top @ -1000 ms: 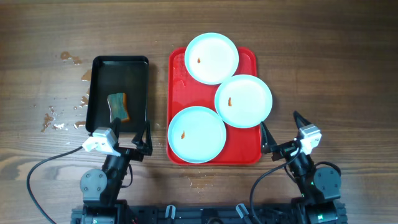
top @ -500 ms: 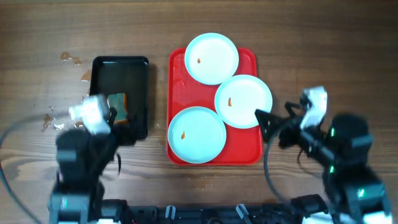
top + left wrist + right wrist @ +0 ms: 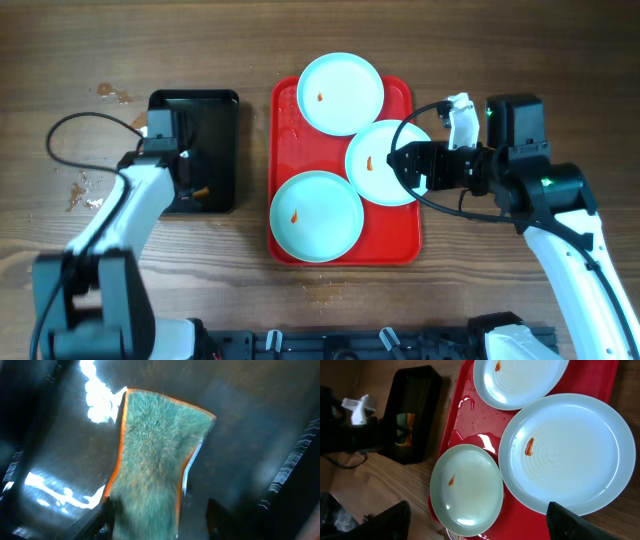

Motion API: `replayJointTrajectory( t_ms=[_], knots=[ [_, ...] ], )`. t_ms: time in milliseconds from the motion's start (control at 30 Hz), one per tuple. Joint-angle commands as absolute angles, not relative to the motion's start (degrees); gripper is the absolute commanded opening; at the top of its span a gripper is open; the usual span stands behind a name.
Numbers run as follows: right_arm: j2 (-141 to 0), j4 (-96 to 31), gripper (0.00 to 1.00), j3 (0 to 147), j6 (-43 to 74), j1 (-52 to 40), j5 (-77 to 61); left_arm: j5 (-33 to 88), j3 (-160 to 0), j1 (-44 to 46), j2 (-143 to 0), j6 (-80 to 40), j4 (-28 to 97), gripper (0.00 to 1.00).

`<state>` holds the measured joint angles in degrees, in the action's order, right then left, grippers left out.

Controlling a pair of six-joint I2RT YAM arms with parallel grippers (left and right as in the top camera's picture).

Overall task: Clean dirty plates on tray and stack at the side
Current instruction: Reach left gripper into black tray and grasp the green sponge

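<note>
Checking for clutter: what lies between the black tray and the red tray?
Only bare wooden table separates black tray and red tray, per the overhead view.

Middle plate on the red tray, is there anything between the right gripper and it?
Nothing visible does. The right gripper is open high above the right side of the middle plate. The right wrist view shows that plate bare except for a small orange smear.
</note>
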<state>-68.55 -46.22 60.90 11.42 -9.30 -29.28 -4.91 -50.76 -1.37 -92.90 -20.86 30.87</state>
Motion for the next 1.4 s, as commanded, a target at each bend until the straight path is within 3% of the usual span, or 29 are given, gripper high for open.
replayJointTrajectory(
  t_ms=[0,267,433,533,600,667,833,867,900,1133,1233,1267,1367],
  knots=[
    [-68.7,-46.2,0.87,61.7,10.7,-9.4,-30.7,-5.9,-51.3,-1.7,-100.3,-16.7,28.6,0.06],
    [-68.7,-46.1,0.84,61.6,10.7,-9.4,-30.7,1.1,-57.5,-1.6,-91.4,-15.3,35.6,0.04],
    [-68.7,-46.0,0.84,61.6,10.6,-9.4,-30.7,-1.8,-53.9,-1.4,-92.8,-15.6,34.2,0.47],
    [-68.7,-45.9,0.84,61.6,10.5,-9.4,-30.7,-2.9,-53.8,-1.4,-93.0,-15.6,30.3,0.58],
    [-68.7,-46.0,0.84,61.6,10.5,-9.4,-30.7,-2.9,-53.4,-1.4,-93.4,-15.6,26.8,0.55],
    [-68.7,-46.4,0.84,61.6,10.5,-9.4,-30.7,-0.8,-51.7,-1.3,-96.0,-15.6,21.2,0.42],
    [-68.7,-46.5,0.84,61.6,10.5,-9.4,-30.7,-0.2,-51.5,-1.3,-100.7,-15.3,20.4,0.31],
    [-68.7,-46.6,0.84,61.6,10.6,-9.4,-30.7,1.2,-51.5,-1.3,-100.7,-15.2,20.4,0.12],
    [-68.7,-46.6,0.84,61.6,10.6,-9.4,-30.7,1.3,-51.5,-1.3,-100.7,-15.1,20.3,0.04],
    [-68.7,-46.9,0.84,61.6,10.6,-9.4,-30.7,1.0,-54.9,-1.4,-91.8,-12.3,27.3,0.04],
    [-68.7,-47.2,0.84,61.6,10.6,-9.4,-30.7,1.0,-53.1,-1.3,-92.6,-12.4,28.5,0.45],
    [-68.7,-47.2,0.84,61.6,10.6,-9.4,-30.7,1.0,-51.9,-1.4,-93.2,-12.4,28.1,0.51],
    [-68.7,-47.2,0.84,61.6,10.5,-9.4,-30.7,1.0,-50.4,-1.4,-95.0,-12.4,27.2,0.52]
  ],
)
